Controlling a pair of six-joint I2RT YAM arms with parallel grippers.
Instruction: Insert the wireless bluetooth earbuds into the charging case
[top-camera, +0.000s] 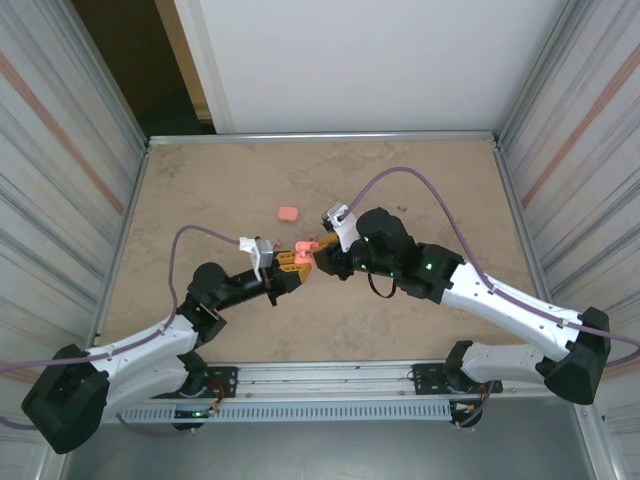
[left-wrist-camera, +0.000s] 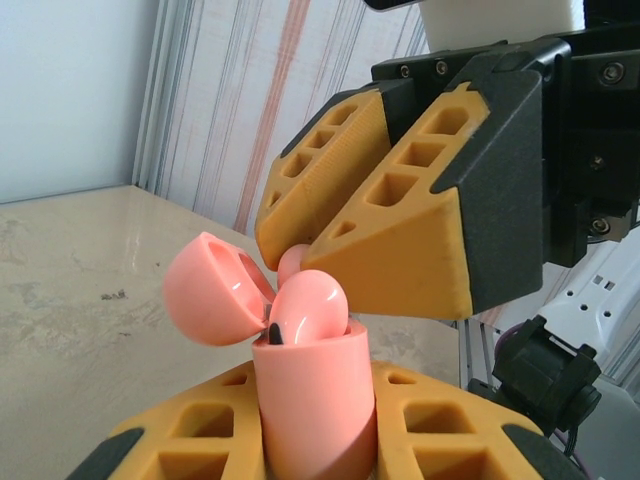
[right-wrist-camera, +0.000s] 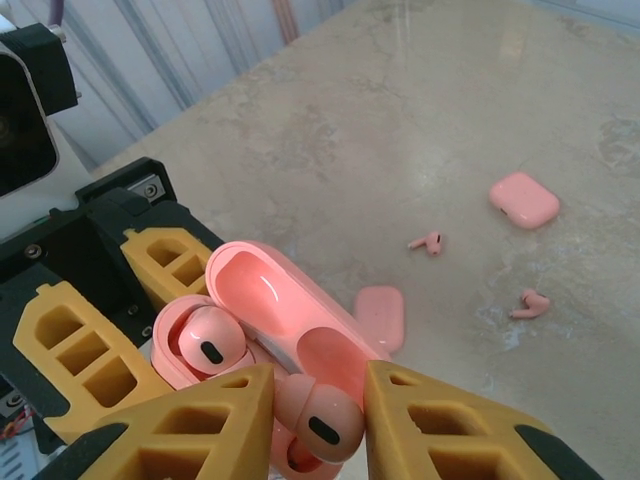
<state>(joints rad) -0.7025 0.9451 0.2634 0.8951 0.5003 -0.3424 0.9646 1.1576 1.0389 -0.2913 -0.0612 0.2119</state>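
My left gripper (top-camera: 291, 259) and right gripper (right-wrist-camera: 320, 385) both have orange-yellow fingers (right-wrist-camera: 75, 345) backed in black. The charging case (left-wrist-camera: 315, 400) is glossy salmon pink, inside and out. The earbud (right-wrist-camera: 318, 415) is the same pink with a small black oval, and so is the second earbud (right-wrist-camera: 205, 345). Two closed cases (right-wrist-camera: 524, 198) and two loose earbuds (right-wrist-camera: 428, 242) match that pink. The worktop (right-wrist-camera: 400, 120) is beige with pale marble veining. My arms (top-camera: 140, 350) are white and black, and my cables (top-camera: 420, 172) are mauve.

Surface (top-camera: 420, 180): beige, marbled.
Side walls (top-camera: 60, 150): whitish, with grey and reddish stripes.
Back panel (top-camera: 370, 60): plain white.
Rail (top-camera: 330, 374): aluminium, along the near edge.
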